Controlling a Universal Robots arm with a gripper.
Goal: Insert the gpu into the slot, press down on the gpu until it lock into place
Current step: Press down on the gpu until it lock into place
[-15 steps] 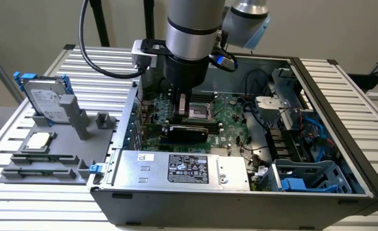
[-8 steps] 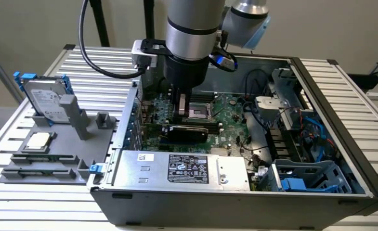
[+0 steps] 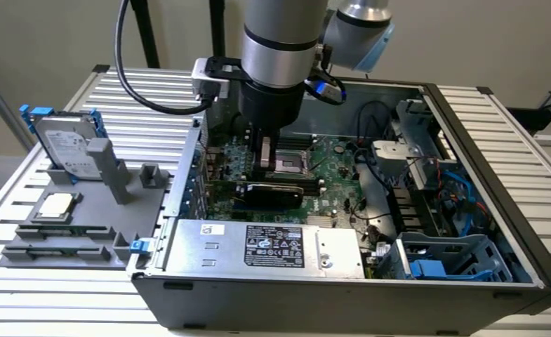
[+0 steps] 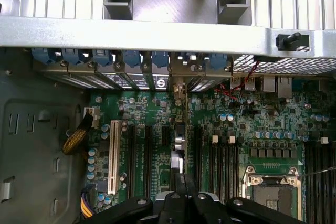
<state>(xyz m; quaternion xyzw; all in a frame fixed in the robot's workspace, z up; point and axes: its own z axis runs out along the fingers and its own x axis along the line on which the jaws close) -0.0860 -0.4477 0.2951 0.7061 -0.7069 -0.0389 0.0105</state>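
Observation:
The gpu (image 3: 270,193) is a thin black card standing on edge on the green motherboard inside the open computer case. In the wrist view the gpu (image 4: 179,150) runs as a narrow dark strip towards the rear brackets. My gripper (image 3: 264,172) reaches straight down from the arm, its fingers shut together, and its tips are just above the card's top edge. Seen from the wrist, the gripper (image 4: 184,195) sits directly over that edge. The slot is hidden beneath the card.
A large silver labelled box (image 3: 266,246) fills the case's front. Black memory strips (image 4: 220,156) and the square processor socket (image 4: 270,192) lie beside the card. A blue drive cage (image 3: 443,260) sits at the exterior view's right. A grey fixture holding a hard drive (image 3: 64,147) stands outside the case.

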